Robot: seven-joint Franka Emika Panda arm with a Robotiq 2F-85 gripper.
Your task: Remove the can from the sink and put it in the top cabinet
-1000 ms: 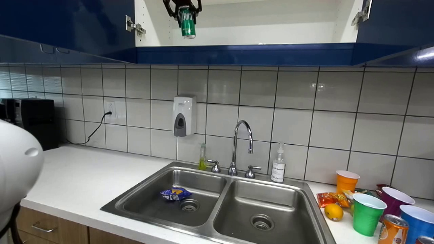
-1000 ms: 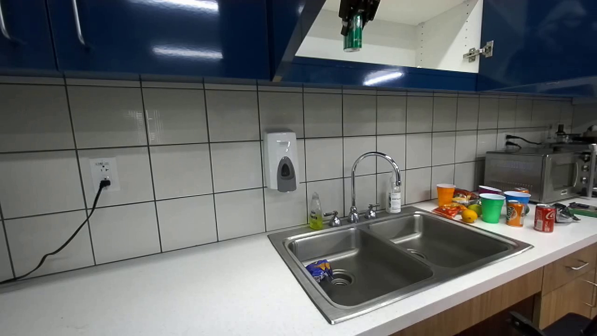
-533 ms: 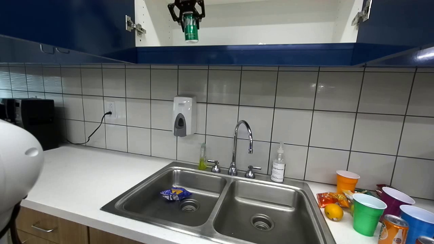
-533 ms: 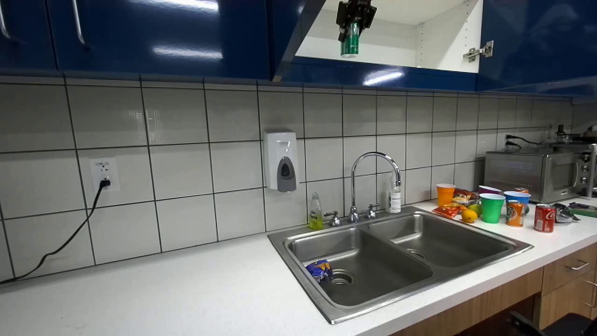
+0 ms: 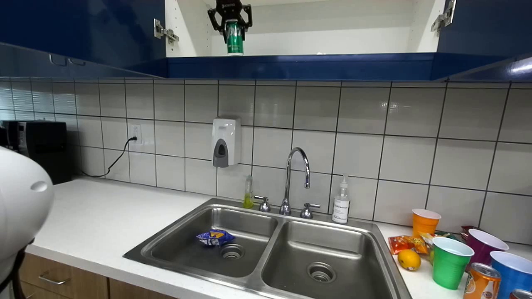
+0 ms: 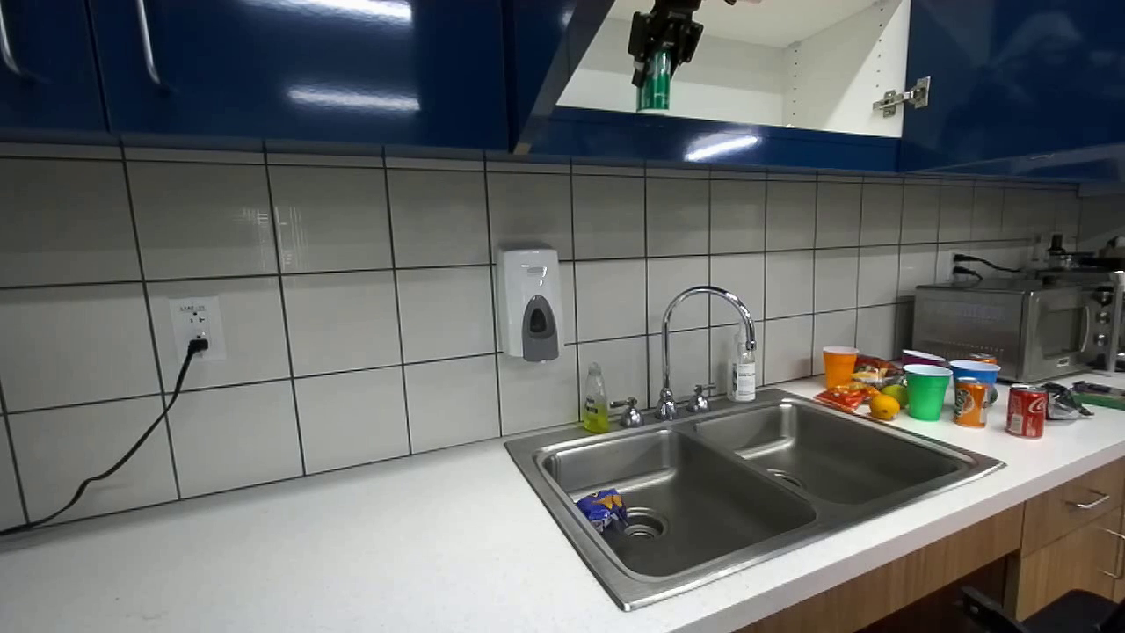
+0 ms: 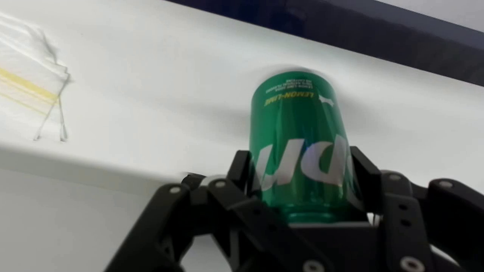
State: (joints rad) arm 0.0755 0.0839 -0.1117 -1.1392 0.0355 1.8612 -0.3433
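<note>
The green can point(image 5: 235, 46) is upright in my gripper point(image 5: 235, 38), at the left part of the open top cabinet point(image 5: 332, 39). The can point(image 6: 654, 95) and gripper point(image 6: 656, 72) also show in the exterior view with the wall outlet. In the wrist view the fingers point(image 7: 239, 166) press both sides of the can point(image 7: 295, 117). Its lower end is at the white shelf point(image 7: 170, 102), close behind the dark blue front edge; I cannot tell whether it touches. The steel double sink point(image 5: 268, 251) is below.
The cabinet's blue doors point(image 5: 83, 33) stand open on both sides. A white item with a yellow stripe point(image 7: 28, 87) lies on the shelf. A blue-purple packet point(image 5: 215, 237) lies in the sink by the drain. Cups, including a green cup point(image 5: 451, 265), stand on the counter.
My gripper has moved down with the can in it. The can's bottom has come down to the level of the cabinet's front edge. The packet and the sink have not changed.
</note>
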